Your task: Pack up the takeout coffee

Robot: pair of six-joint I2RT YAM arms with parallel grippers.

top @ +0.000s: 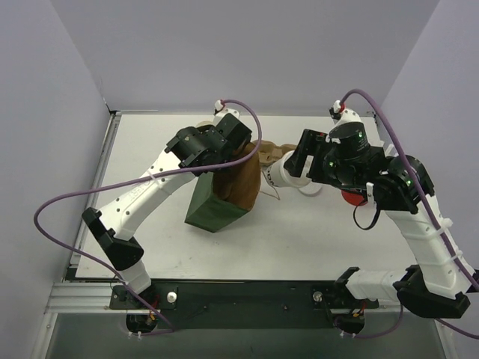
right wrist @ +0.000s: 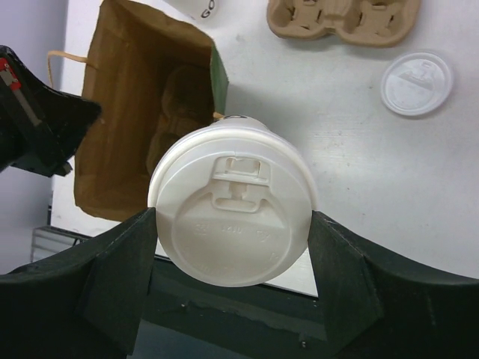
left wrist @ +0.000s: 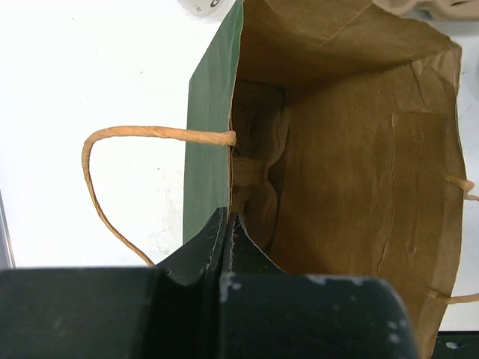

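The takeout coffee (right wrist: 233, 209), a white cup capped with its round white lid, sat gripped between the right jaws, one dark pad pressed to each side just under the lid's rim. The lid faced the right wrist camera, its sip tab uppermost. From above, the cup (top: 288, 173) hung off the desk (top: 299, 232), just beside the open mouth of the paper bag (top: 224, 198), with the mouth turned toward it.

The bag, green outside and brown inside (right wrist: 127, 112), was tipped over, its green base toward the near left and its opening toward the right arm (top: 419, 224). The left jaws were clenched tight on the bag's rim, pinching the paper wall where the green outer face met the brown lining (left wrist: 344, 164). A twine handle (left wrist: 112, 134) looped out from that same wall. A brown cardboard cup carrier (right wrist: 176, 112) lay deep in the bag.

Farther out on the desk, the right wrist view showed a second cardboard carrier (right wrist: 344, 19) near the far edge, a loose white lid (right wrist: 416, 82) lying flat, well apart from the bag, and part of another white cup (right wrist: 198, 7) beyond the bag. A red cup (top: 350, 197) showed partly under the right arm.
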